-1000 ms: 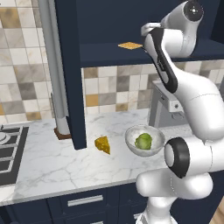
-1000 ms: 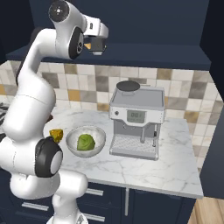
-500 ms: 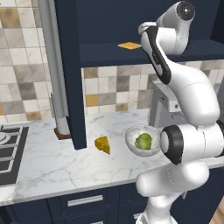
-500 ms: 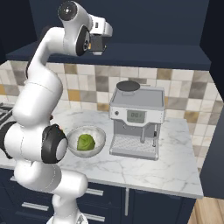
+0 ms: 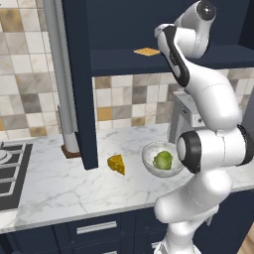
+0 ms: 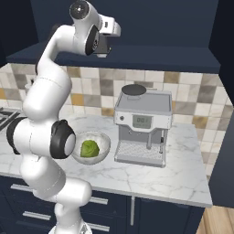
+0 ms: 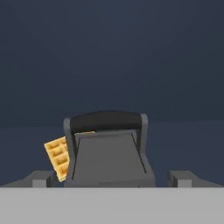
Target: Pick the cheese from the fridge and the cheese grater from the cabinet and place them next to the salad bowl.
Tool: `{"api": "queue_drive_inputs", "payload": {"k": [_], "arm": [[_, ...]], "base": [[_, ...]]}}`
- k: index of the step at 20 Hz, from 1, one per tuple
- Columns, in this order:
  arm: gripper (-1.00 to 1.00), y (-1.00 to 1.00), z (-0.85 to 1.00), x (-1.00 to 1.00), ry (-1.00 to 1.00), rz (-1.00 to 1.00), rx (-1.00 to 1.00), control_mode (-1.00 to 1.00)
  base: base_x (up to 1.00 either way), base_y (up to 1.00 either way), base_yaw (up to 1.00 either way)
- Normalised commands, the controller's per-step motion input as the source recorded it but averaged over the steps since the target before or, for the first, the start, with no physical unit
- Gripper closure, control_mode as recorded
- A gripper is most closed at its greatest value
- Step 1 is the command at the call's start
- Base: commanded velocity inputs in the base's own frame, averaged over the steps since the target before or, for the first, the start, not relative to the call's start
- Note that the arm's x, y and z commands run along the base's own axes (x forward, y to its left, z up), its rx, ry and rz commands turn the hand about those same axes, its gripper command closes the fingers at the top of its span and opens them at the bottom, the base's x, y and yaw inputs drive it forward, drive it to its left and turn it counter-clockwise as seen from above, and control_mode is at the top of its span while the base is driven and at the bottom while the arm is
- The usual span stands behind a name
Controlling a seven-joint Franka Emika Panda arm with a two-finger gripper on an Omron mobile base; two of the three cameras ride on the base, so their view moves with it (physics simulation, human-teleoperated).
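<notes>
The dark grey cheese grater (image 7: 109, 151) stands upright on the shelf of the navy cabinet (image 5: 149, 63), its handle loop on top. My gripper (image 7: 111, 179) is open, with one fingertip on each side of the grater's base and not touching it. Down on the marble counter, the yellow-orange cheese (image 5: 116, 164) lies just left of the salad bowl (image 5: 161, 158), which holds a green lettuce ball. The salad bowl (image 6: 91, 147) sits partly behind my arm in the right base view.
A flat orange checkered square (image 7: 57, 158) lies on the shelf behind and left of the grater. A silver coffee machine (image 6: 141, 125) stands right of the bowl. A stove (image 5: 10, 171) is at the far left, and a grey pole (image 5: 62, 74) rises beside the cabinet wall.
The hand has risen and pushed further into the cabinet over the last second. The cheese and bowl have not moved.
</notes>
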Motion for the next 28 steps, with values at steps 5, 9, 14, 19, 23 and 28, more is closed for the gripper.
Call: {"api": "queue_drive_inputs", "payload": {"k": [5,9,14,19,23,28], "arm": [[-1.00,-0.10,0.00,0.29,0.04,0.05,0.00,-1.00],[-1.00,-0.01,-0.03,0.15,0.05,0.05,0.00,-1.00],[1.00,0.00,-0.02,0.00,0.00,0.05,0.00,-1.00],[1.00,0.00,0.00,-0.06,0.00,0.02,0.00,-1.00],[1.00,0.00,0.00,-0.14,-0.02,0.00,0.00,-1.00],[1.00,0.02,0.00,-0.67,-0.09,0.00,0.00,-1.00]], "base": [[0.00,0.00,0.00],[0.00,0.00,0.00],[0.00,0.00,0.00],[0.00,0.00,0.00],[0.00,0.00,0.00],[0.00,0.00,0.00]]}}
